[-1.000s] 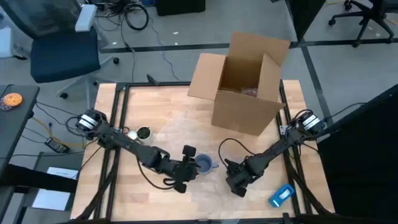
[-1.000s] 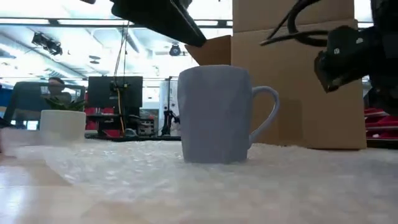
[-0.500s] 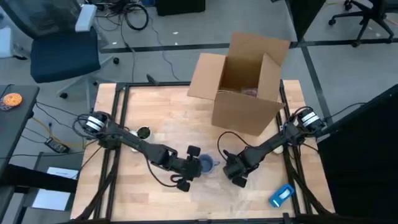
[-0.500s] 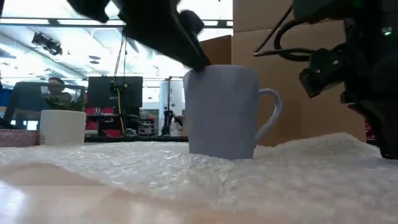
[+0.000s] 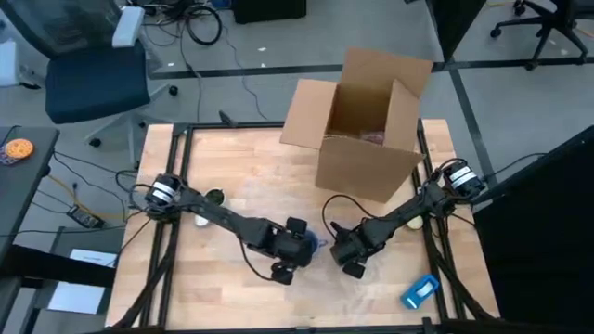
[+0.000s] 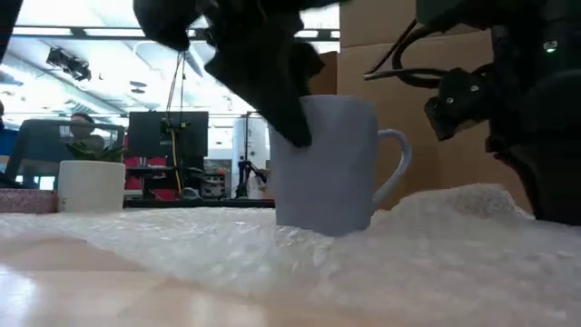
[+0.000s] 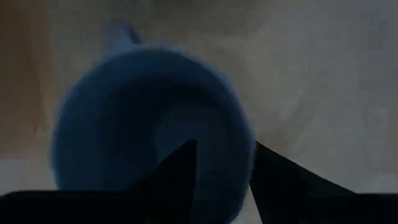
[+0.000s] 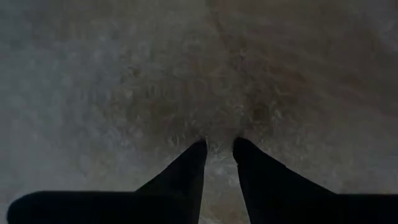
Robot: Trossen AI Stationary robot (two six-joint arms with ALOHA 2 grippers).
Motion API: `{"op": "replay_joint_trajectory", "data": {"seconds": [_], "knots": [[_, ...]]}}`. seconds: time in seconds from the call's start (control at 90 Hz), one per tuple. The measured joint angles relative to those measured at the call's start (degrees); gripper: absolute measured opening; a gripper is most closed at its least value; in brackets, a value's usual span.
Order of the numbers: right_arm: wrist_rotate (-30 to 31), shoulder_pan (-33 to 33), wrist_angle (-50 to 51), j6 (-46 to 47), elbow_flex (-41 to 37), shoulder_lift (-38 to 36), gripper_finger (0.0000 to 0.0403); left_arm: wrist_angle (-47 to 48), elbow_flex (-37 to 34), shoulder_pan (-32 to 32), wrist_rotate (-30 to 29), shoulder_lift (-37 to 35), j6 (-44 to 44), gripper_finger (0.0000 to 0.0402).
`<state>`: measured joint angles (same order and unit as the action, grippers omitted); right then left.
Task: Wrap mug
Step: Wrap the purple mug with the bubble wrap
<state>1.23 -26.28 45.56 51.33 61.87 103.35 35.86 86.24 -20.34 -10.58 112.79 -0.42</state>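
We judge the wrapping barely begun. Nearest the low camera lies the bubble wrap (image 6: 272, 263), spread flat across the wooden table (image 5: 213, 283), and the blue mug (image 6: 331, 163) stands upright on it, handle to the right in that view, with none of its sides covered yet.

The left gripper (image 7: 221, 180) is over the mug, its two fingers astride the rim, one inside the cup and one outside; whether they are clenched on the rim or merely straddling it we cannot tell. The right gripper (image 8: 217, 155) is down on the wrap just beside the mug, on the handle side, with its jaws nearly closed and sheet bunched between the tips, so we take it to be pinching the wrap. In the low view the sheet there rises in a hump near the handle, which looks to us like the first fold being lifted.

What is left, as we see it: carry that edge over the mug, roll or fold the rest around, and close it.

On containers: the mug looks empty from the left wrist view. Farther back stands a cardboard box (image 5: 367, 125), flaps open, with something pale and reddish inside that we cannot identify.
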Motion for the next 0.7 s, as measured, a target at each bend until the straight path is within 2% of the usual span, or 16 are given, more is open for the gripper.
{"op": "replay_joint_trajectory", "data": {"seconds": [0.133,0.278,0.333,0.544,0.7], "knots": [[-0.02,0.00,-0.07,-0.14,0.00,-0.01,0.0072,1.24,-0.12,0.23,-0.21,0.05,4.56,0.0099],[-0.02,0.00,0.00,-1.04,0.04,0.00,0.0072,1.84,0.62,0.03,-0.25,0.15,6.24,0.0028],[0.02,0.07,0.22,-1.35,0.04,0.00,0.0072,2.18,0.92,0.07,-0.16,0.17,6.31,0.0013],[1.17,0.11,3.35,-4.25,0.07,0.00,0.0072,7.58,4.46,-0.43,-0.34,0.20,14.18,0.0012],[1.49,0.13,4.57,-8.35,0.07,0.00,0.0072,16.32,5.64,-0.61,3.84,0.17,25.23,0.0011]]}}
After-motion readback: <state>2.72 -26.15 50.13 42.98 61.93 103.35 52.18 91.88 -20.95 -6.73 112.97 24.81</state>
